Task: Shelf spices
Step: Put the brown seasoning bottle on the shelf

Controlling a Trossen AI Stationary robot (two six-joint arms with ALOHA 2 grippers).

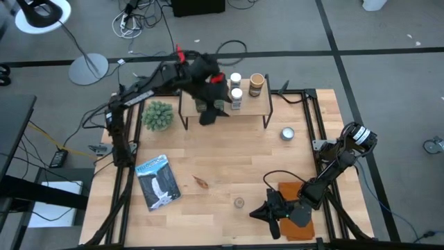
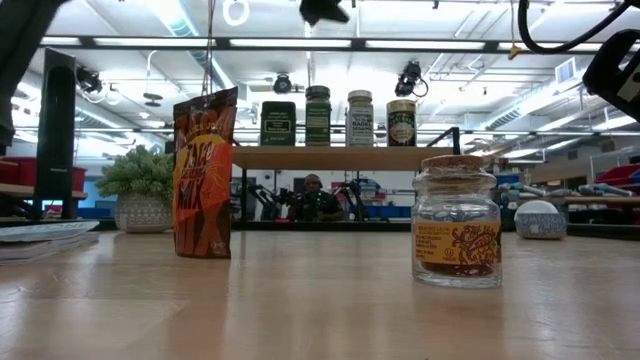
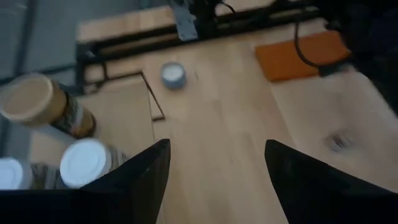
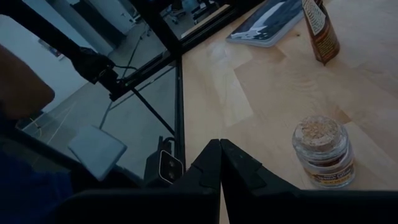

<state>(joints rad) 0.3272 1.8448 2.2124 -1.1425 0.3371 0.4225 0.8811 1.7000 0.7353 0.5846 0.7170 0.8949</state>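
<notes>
High view: left arm reaches across the far side of the table. The left gripper [image 1: 210, 111] hangs over the near edge of the shelf [image 1: 253, 105], left of centre. Two white-lidded jars [image 1: 236, 90] and a brown-lidded jar [image 1: 257, 85] stand on the shelf just right of it. Right arm is folded low at the near right corner, the right gripper [image 1: 267, 210] resting beside an orange pad [image 1: 300, 226]. Off the shelf: a cork-topped jar [image 1: 238, 202] and a sachet [image 1: 201, 182] on the table, well apart from the shelf. Also a plant ball [image 1: 158, 115] left of the shelf, a booklet [image 1: 158, 182] and a round tin [image 1: 287, 133].

Low view: four jars [image 2: 318, 116] stand in a row on the shelf top. The cork jar stands close to the camera on the right, the sachet upright on the left. A person [image 2: 313, 196] shows in the room beyond, under the shelf.

Left wrist view: fingers [image 3: 142, 177] are spread wide with nothing between them. The shelf jars lie just beside one finger; bare tabletop fills the gap.

Right wrist view: fingers [image 4: 208, 174] are pressed together, empty. The cork jar stands near them, not touching. The sachet and booklet lie farther off.
</notes>
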